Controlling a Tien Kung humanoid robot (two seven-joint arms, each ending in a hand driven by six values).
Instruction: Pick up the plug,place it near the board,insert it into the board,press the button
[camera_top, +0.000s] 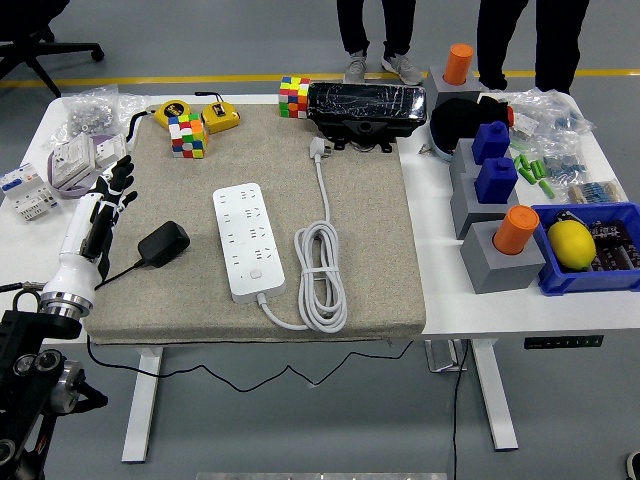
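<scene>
The plug, a black adapter, lies on the grey mat near the bench's left edge, its thin cable trailing toward the front edge. Just left of it the left hand hovers with fingers spread, holding nothing and not touching the plug. To the right lies the board, a white power strip, flat on the mat; beside it sits its coiled white cord.

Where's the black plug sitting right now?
In the head view the black plug lies on the left part of the beige mat, between the left robot hand and the white power strip, touching neither.
</scene>
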